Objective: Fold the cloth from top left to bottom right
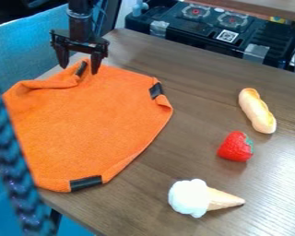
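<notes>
The gripper (79, 68) is spread wide, nothing held; if it is closed too high over the black tape (81, 69), the orange cloth (94, 129) may be missed

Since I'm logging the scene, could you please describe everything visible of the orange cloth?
The cloth is orange and looks soft and fuzzy, with black strips at its edges. It lies spread on the wooden table, its upper-left part rumpled and raised. The gripper is at its top edge.
</notes>
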Robot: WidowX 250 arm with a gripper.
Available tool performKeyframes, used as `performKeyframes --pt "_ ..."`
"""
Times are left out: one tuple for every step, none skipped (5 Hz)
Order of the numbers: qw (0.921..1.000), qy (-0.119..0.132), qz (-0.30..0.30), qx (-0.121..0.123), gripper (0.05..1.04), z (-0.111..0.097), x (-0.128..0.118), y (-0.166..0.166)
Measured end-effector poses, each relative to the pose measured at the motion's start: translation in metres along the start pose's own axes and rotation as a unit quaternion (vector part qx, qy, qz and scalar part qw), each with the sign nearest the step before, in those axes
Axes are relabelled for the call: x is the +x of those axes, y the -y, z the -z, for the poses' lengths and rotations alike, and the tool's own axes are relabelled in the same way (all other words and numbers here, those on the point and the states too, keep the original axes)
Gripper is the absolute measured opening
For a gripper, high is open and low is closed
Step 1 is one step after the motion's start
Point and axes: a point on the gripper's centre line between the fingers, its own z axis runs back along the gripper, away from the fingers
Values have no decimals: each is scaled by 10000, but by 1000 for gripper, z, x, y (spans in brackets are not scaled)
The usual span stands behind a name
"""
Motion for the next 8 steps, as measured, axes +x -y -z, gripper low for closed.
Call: performKeyframes --pt "9999 -18 -83 78 958 5 3 -1" --pt "9998 -77 -58 176 693 12 2 2" --pt "9997 -61 -64 230 357 13 3 5" --pt "9997 -74 -56 246 154 14 2 4" --pt "9998 -196 -18 46 63 11 0 10" --pt "9994 -217 142 -248 52 6 -1 14" --pt "9973 161 366 -616 52 -20 -8 6" --pt "9932 375 772 -783 52 -25 -23 9"
